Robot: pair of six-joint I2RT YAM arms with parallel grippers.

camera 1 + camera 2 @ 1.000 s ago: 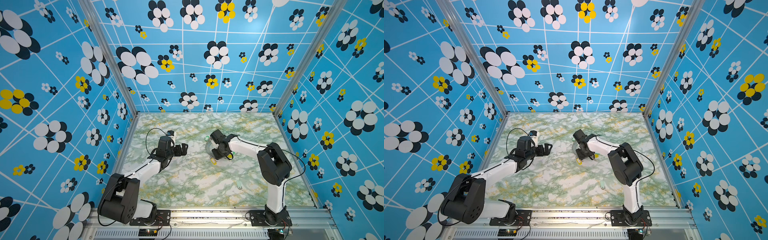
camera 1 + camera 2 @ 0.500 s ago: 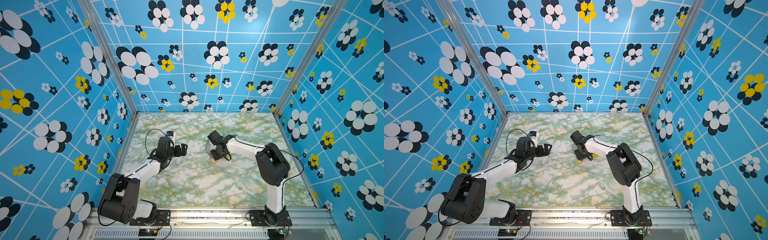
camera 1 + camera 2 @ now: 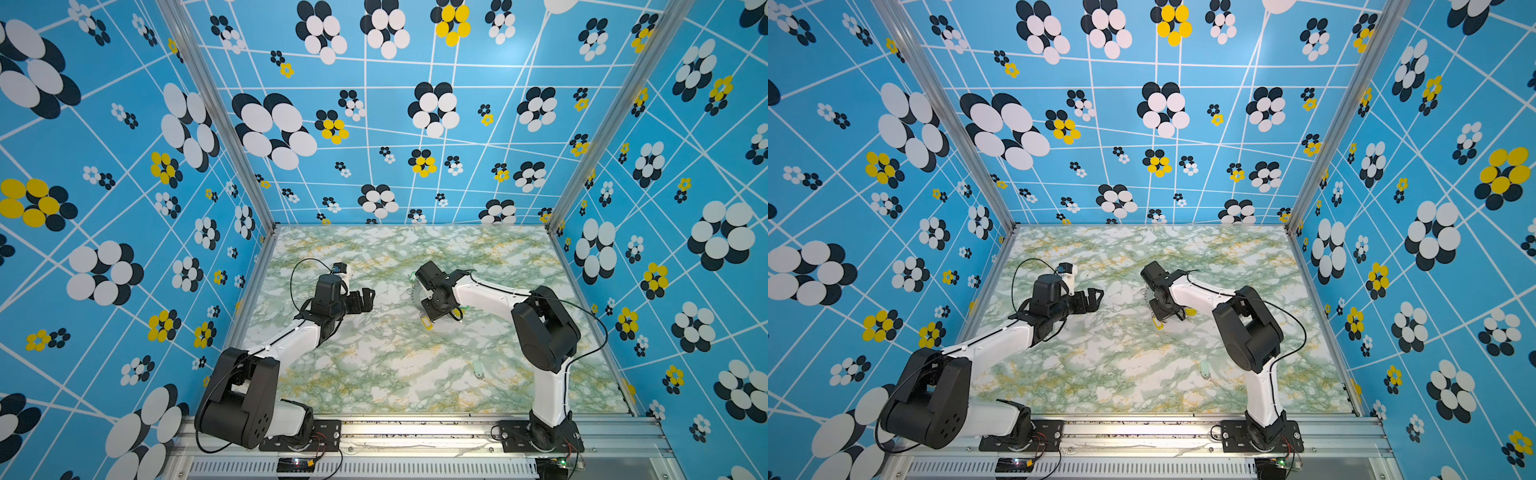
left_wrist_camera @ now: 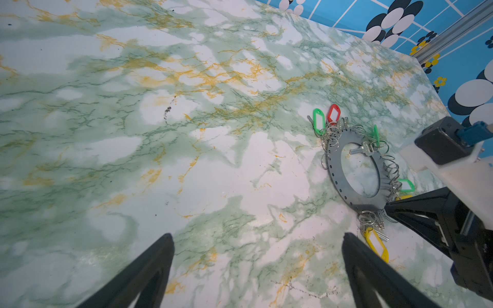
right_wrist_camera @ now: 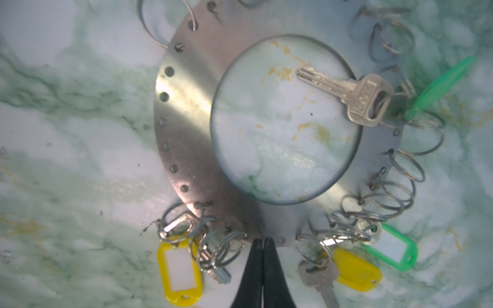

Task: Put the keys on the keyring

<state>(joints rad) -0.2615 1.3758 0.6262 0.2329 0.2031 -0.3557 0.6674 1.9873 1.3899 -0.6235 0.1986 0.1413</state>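
The keyring is a flat grey disc lying on the marble table, its rim fringed with wire loops; it also shows in the left wrist view. Keys hang from it: a yellow tag, another yellow tag, a green tag, and a bare key across the hole. My right gripper is shut, its tips touching the disc's rim between two bunches of loops. A pale mint key lies loose nearer the front. My left gripper hangs open over bare table, left of the keyring.
A green tag and a red tag lie at the keyring's far side. Blue patterned walls enclose the table on three sides. The right arm's elbow stands above the right half.
The right gripper's jaws have closed fully at the keyring's rim, and its wrist has shifted slightly left. The left arm has not moved.
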